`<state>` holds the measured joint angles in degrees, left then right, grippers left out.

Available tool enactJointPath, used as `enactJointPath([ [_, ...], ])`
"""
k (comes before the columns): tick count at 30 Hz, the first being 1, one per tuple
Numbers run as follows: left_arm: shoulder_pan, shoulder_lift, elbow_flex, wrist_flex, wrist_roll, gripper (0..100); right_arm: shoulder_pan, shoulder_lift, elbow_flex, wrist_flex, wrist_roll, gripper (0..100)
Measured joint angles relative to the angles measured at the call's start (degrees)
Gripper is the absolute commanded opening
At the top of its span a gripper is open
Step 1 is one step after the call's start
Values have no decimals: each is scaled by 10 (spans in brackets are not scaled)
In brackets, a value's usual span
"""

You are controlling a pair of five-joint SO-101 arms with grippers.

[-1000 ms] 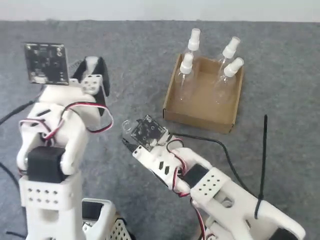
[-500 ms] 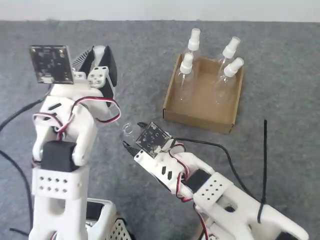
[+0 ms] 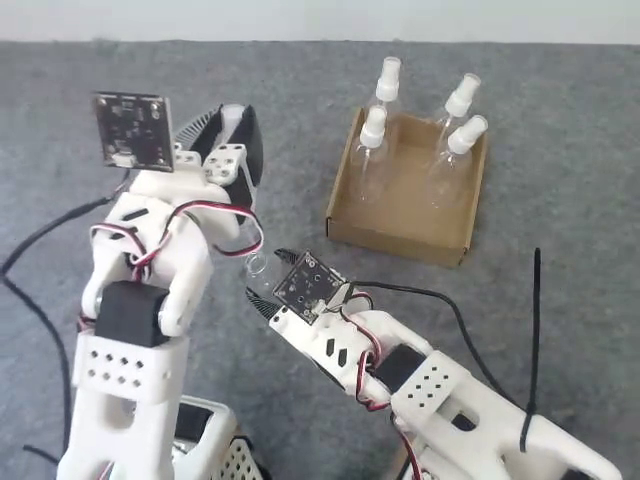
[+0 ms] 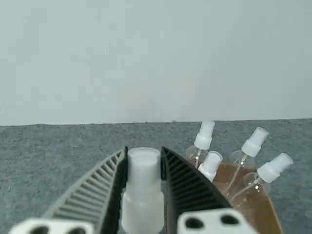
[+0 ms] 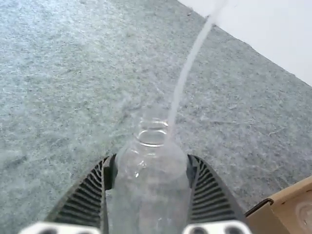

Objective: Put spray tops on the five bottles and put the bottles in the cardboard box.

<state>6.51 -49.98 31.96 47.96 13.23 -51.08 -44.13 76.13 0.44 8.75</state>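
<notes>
My right gripper (image 5: pixel 149 187) is shut on a clear bottle (image 5: pixel 148 180) with no top; its open neck (image 3: pixel 256 265) points toward the left arm in the high view. My left gripper (image 4: pixel 143 173) is shut on a white spray top (image 4: pixel 142 192), held above the bottle (image 3: pixel 234 118). The top's thin dip tube (image 5: pixel 187 73) hangs down beside the bottle's open mouth. Several capped bottles (image 3: pixel 373 150) stand in the cardboard box (image 3: pixel 405 195).
Grey felt (image 3: pixel 560 130) covers the table. A black cable (image 3: pixel 530 340) runs along the right arm's side. The cardboard box (image 4: pixel 253 204) lies behind and to the right of the held top in the left wrist view.
The left arm has swung right and nearer the bottle, carrying the spray top. The right gripper with the bottle has shifted slightly lower in the high view.
</notes>
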Motion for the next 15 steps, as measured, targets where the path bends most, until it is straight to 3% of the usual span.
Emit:
enactJointPath([
  [15, -30, -1, -55, 15, -25, 11, 0, 0, 0, 0, 0, 6],
])
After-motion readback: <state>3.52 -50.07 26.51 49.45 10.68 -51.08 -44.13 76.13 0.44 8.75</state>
